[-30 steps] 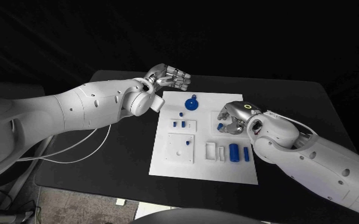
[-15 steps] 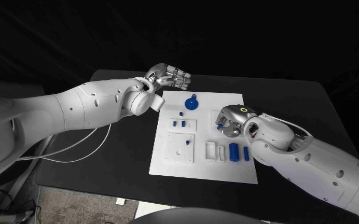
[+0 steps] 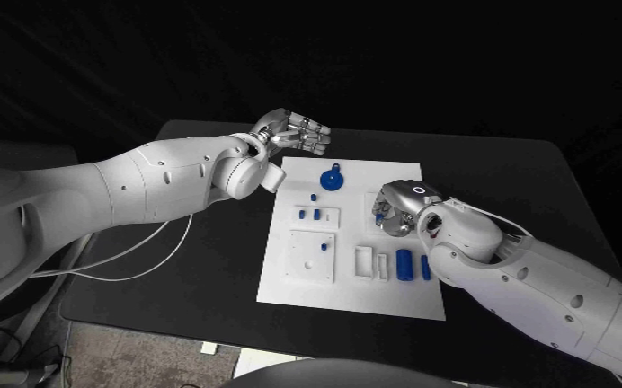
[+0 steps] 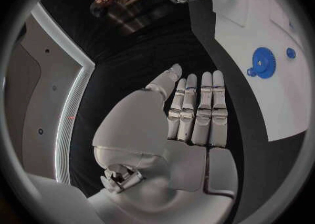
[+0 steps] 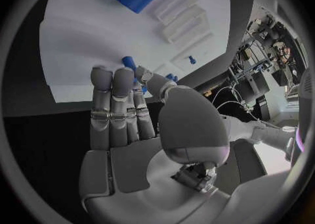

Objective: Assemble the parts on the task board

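Our right hand (image 3: 399,208) has its fingers (image 5: 113,90) curled in towards the thumb, holding a small blue peg (image 5: 129,62) between them, right of centre over the white task board (image 3: 292,285). The peg's long axis is running roughly along our fingers. Our left hand (image 3: 296,131) is hovering flat and empty beyond the board's upper left corner, well apart from the peg, near the blue gear (image 3: 333,180).

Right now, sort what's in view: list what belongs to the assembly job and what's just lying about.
Part of the job:
- task board
- blue gear
- blue cylinder
- small blue pegs
- right robot hand, over the board holding a small blue part
- left robot hand, off the board's far corner

Lying about:
- white cable on the black table
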